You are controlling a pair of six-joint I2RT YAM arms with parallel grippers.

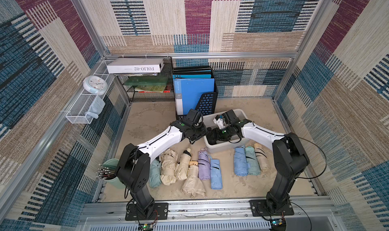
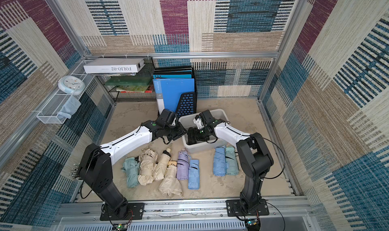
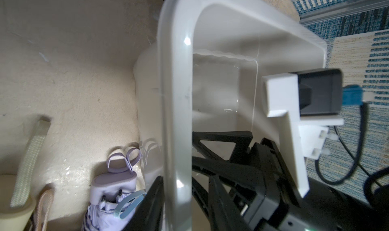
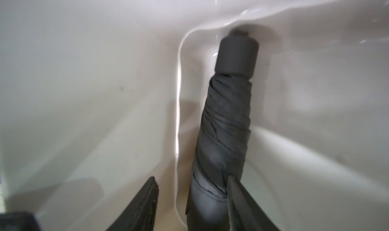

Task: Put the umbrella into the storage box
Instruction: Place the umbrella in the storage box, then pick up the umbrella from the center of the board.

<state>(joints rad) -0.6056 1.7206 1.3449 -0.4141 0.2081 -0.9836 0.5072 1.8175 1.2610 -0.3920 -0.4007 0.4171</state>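
Right wrist view: the right tool (image 4: 191, 177) stands released, jaws astride the dark umbrella (image 4: 227, 114) resting in the storage box (image 4: 84, 72) just ahead, seemingly delivered

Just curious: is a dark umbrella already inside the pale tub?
Yes, a folded dark grey umbrella lies enclosed by the storage box and its pale walls.

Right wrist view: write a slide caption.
Dark grey folded umbrella lying inside the storage box, right gripper open around it.
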